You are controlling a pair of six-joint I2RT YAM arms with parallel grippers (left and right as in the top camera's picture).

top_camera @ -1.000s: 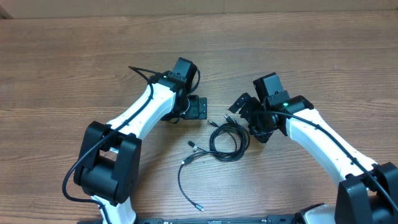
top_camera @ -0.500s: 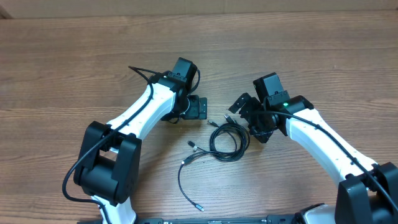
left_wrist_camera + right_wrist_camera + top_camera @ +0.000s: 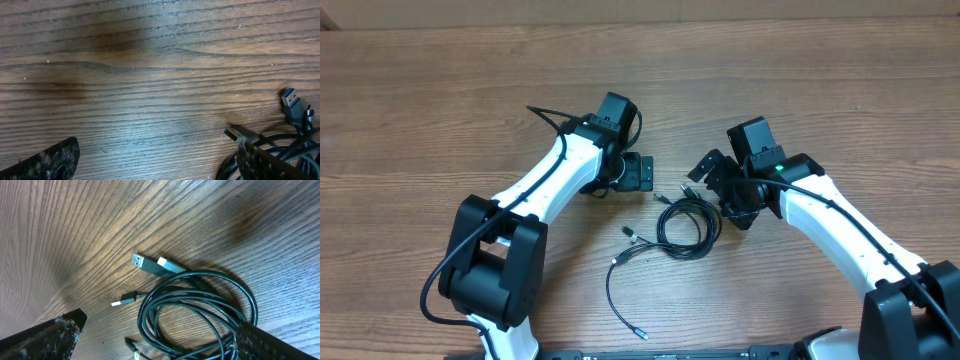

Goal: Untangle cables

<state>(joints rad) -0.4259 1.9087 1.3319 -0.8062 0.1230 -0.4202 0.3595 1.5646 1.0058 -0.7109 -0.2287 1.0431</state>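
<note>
Left arm (image 3: 545,178) and right arm (image 3: 830,215) show white links, black joints, wires.

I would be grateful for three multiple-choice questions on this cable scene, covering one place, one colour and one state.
1. Where does the coiled bundle of thin black cables lie?
A. Draped over a robot arm
B. Flat on the brown wooden table
C. Hanging off the table's edge

2. What colour is the insert of the black USB plug in the left wrist view?
A. Blue
B. Red
C. Yellow

3. What state is the right end effector in?
A. Shut on a cable
B. Shut, empty
C. Open, empty

Answers: 1 B, its loops rest on the wood; 2 A, the plug's tongue shows blue; 3 C, its fingers stand wide apart, gripping nothing.
</note>
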